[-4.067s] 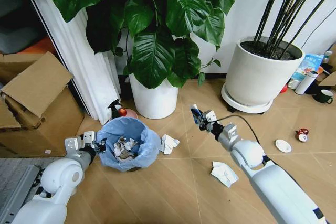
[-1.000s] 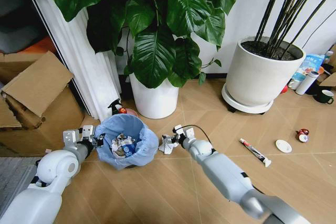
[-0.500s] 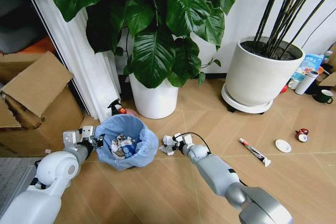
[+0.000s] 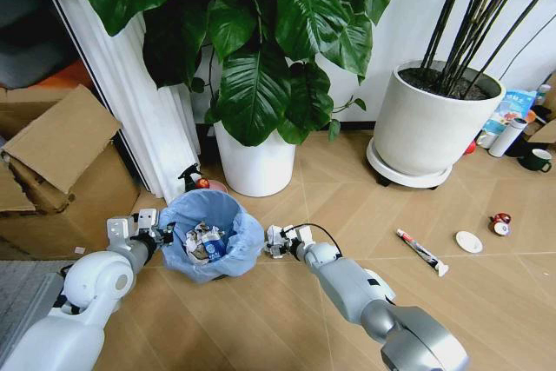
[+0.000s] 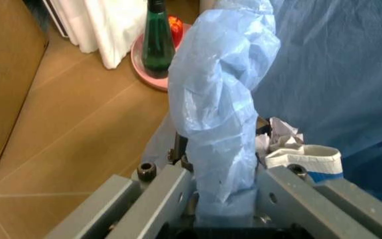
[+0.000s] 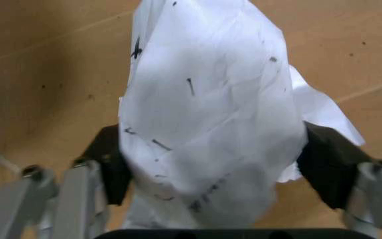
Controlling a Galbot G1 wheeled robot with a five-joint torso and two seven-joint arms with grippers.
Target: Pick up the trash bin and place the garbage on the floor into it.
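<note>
The trash bin point(image 4: 208, 237), dark with a light-blue bag over its rim, stands on the floor point(image 4: 287, 319) with paper wads and a blue-white wrapper inside. My left gripper point(image 4: 157, 234) is shut on its near-left rim; the left wrist view shows the blue bag point(image 5: 221, 114) pinched between the fingers point(image 5: 161, 199). My right gripper point(image 4: 278, 241) is low over the floor just right of the bin, closing on a crumpled white paper wad point(image 6: 204, 114) of the garbage. More garbage lies to the right: a thin tube point(image 4: 421, 252), a white disc point(image 4: 469, 241) and a red-capped bottle point(image 4: 499, 222).
A white plant pot point(image 4: 254, 167) stands behind the bin and a bigger one point(image 4: 426, 128) at the right. A green spray bottle point(image 5: 156, 40) sits on a pink tray point(image 5: 147, 74) beside the bin. Cardboard boxes point(image 4: 61, 162) and a white curtain point(image 4: 143, 119) close off the left.
My right arm has come down from mid-air to the paper wad beside the bin, then edged left toward the bin. The left gripper has stayed on the rim.
</note>
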